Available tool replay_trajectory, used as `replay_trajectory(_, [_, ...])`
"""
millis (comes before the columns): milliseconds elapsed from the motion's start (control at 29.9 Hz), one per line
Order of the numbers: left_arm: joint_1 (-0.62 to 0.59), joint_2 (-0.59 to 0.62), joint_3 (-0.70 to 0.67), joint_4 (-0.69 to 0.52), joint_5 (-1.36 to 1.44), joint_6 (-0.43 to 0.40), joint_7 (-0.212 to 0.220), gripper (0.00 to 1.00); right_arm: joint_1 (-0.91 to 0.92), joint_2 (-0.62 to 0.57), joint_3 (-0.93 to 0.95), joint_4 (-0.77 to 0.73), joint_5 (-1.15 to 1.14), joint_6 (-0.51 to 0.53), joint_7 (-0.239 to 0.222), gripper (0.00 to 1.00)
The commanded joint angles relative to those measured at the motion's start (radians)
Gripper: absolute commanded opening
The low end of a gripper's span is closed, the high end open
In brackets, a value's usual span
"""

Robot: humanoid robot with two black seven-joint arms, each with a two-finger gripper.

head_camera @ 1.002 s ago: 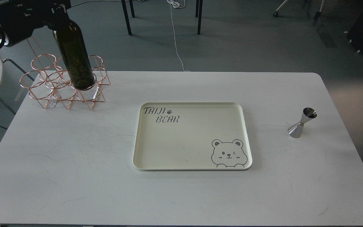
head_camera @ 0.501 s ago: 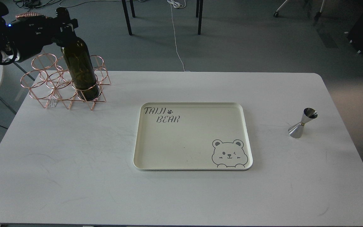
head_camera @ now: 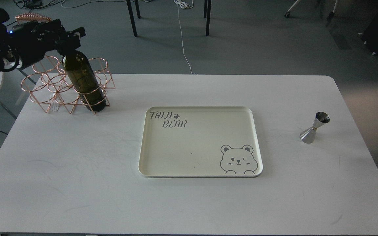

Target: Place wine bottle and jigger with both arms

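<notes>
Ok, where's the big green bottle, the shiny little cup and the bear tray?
wine bottle [head_camera: 81, 78], head view, on its dark glass body.
jigger [head_camera: 314, 128], head view, at its narrow waist.
tray [head_camera: 202, 144], head view, on its bare cream floor.

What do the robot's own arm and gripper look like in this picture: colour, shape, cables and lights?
Only the left arm shows, at the upper left. It is black and bulky, with rounded joint housings, loops of black cable and a small blue light on top. The left gripper is a blocky black two-finger part. A coiled copper-coloured rack handle shows behind the arm. No markings are readable. The right gripper is out of view.
</notes>
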Motion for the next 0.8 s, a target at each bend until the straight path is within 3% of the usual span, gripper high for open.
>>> replay_trajectory(0, [-0.003, 0.003, -0.015, 0.001, -0.069, 0.0, -0.002, 0.92, 0.0, 0.0, 0.001, -0.003, 0.0, 0.0, 0.0, 0.9])
replay_trajectory(167, [-0.025, 0.043, -0.038, 0.007, -0.371, 0.0, -0.01, 0.98, -0.003, -0.01, 0.001, -0.004, 0.0, 0.0, 0.005, 0.91])
replay_trajectory(234, [-0.029, 0.075, -0.043, 0.018, -0.518, -0.001, -0.013, 0.98, -0.001, -0.013, 0.002, -0.003, 0.002, 0.0, 0.006, 0.99])
replay_trajectory(401, [-0.036, 0.106, -0.043, 0.045, -0.838, -0.009, -0.039, 0.98, 0.0, -0.013, 0.001, -0.006, 0.0, 0.0, 0.005, 0.99])
replay_trajectory(601, [-0.022, 0.126, -0.04, 0.094, -1.123, -0.015, -0.041, 0.98, -0.005, -0.027, 0.004, -0.012, 0.002, 0.0, 0.006, 0.99])
replay_trajectory(768, [0.001, 0.121, -0.038, 0.149, -1.463, -0.093, -0.039, 0.98, -0.011, -0.027, 0.037, -0.044, 0.018, 0.0, 0.012, 0.99])
